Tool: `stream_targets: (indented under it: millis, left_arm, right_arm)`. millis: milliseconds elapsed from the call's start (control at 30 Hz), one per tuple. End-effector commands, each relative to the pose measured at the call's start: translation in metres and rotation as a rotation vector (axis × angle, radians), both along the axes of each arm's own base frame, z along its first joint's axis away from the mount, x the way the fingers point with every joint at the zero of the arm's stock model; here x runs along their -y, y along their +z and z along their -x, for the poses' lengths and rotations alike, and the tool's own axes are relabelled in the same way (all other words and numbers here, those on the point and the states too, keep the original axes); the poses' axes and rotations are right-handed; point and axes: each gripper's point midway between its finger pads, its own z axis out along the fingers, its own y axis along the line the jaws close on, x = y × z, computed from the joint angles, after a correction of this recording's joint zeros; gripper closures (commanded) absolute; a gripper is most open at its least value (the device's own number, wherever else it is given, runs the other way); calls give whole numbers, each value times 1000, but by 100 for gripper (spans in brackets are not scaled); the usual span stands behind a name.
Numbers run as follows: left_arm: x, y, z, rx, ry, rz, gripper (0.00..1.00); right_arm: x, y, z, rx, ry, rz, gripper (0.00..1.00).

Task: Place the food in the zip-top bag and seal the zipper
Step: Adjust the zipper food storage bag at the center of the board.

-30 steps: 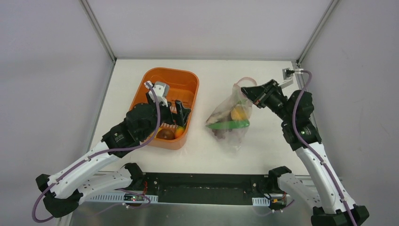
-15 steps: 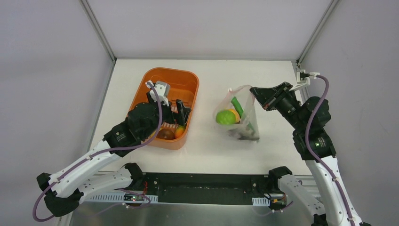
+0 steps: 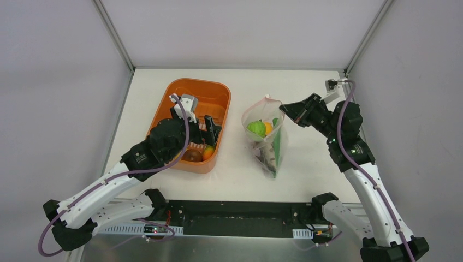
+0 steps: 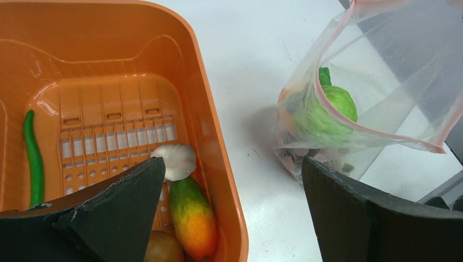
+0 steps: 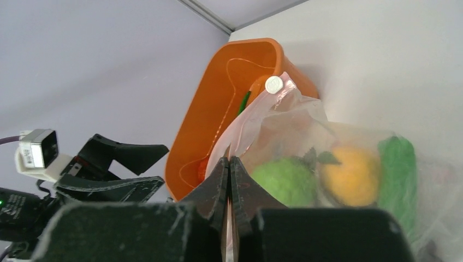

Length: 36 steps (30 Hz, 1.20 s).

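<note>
From where I stand, what matters is that the leftover food sits right under the left claw (image 4: 233,164). It hangs spread wide over the near right corner of the orange basket (image 3: 215,93), gripping nothing. Just beside its left finger lies a long orange-green fruit (image 4: 192,218), its long axis running away from the wrist, so I reckon the fingers would close across its narrow width (a handy lie). A pale white piece (image 4: 174,161) touches its far end, a brown round fruit (image 4: 164,248) sits at its near end, and a thin green pod (image 4: 33,155) lies well apart by the opposite wall. The zip-top bag (image 3: 267,144) stands upright over the desk (image 3: 311,164) just right of the basket. The right claw (image 3: 286,108), pinched tight on the rim, holds it up, and the pink zipper (image 4: 318,76) gapes toward the left arm. A green fruit (image 3: 254,128) and an orange one (image 3: 267,129) show inside. The left arm is plainly nearer for the carry, rightward over the basket wall.
</note>
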Motion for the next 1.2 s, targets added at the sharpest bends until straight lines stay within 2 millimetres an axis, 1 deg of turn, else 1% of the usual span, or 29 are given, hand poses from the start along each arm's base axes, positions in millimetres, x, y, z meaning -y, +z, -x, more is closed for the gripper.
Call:
stream_targets:
  millis: [0, 33, 100, 133, 200, 267, 300, 333, 400, 467, 533, 633, 733, 833, 967, 1033, 1100, 1167]
  left_arm:
    - [-1, 8, -2, 3, 20, 29, 1]
    - [0, 9, -2, 3, 14, 31, 1]
    - [1, 7, -2, 1, 11, 33, 1]
    - [2, 6, -2, -2, 9, 36, 1]
    - [2, 4, -2, -7, 9, 34, 1]
    - [1, 3, -2, -11, 15, 27, 1]
    - [-1, 2, -2, -10, 22, 19, 1]
    - [-5, 2, -3, -8, 36, 10, 1]
    - [-14, -3, -7, -13, 83, -24, 1]
    - [-28, -11, -12, -42, 153, -84, 1]
    - [-44, -22, -14, -86, 217, -151, 1]
    - [-59, -43, -16, -168, 265, -193, 1]
    - [-73, -63, -16, -240, 309, -154, 1]
    - [-82, -78, -16, -272, 332, -99, 1]
    - [-96, -95, -10, -324, 375, -124, 0]
    - [-99, -100, -10, -329, 383, -139, 0]
    - [-101, -103, -10, -328, 382, -153, 3]
    - [-100, -104, -9, -331, 364, -171, 3]
  right_arm:
    - [-17, 48, 14, 141, 122, -129, 98]
    - [-19, 55, 19, 173, 147, -147, 99]
    - [-15, 63, 25, 241, 134, -198, 99]
    - [-11, 62, 24, 271, 106, -217, 99]
    - [-5, 51, 15, 258, 46, -207, 99]
    - [-10, 46, 15, 226, 82, -142, 99]
    - [-15, 48, 19, 223, 127, -127, 99]
    - [-16, 49, 19, 228, 134, -120, 99]
    - [-11, 41, 15, 232, 95, -103, 99]
    - [-7, 42, 18, 295, 76, -117, 98]
    - [-5, 38, 22, 315, 69, -115, 96]
    - [-7, 24, 22, 266, 90, -80, 97]
    - [-13, 12, 21, 210, 121, -71, 96]
    - [-17, 8, 22, 190, 151, -84, 96]
    - [-18, 6, 20, 184, 151, -87, 96]
    - [-18, 6, 18, 184, 142, -86, 96]
    - [-16, 7, 17, 187, 131, -86, 95]
    - [-16, 9, 17, 195, 128, -86, 95]
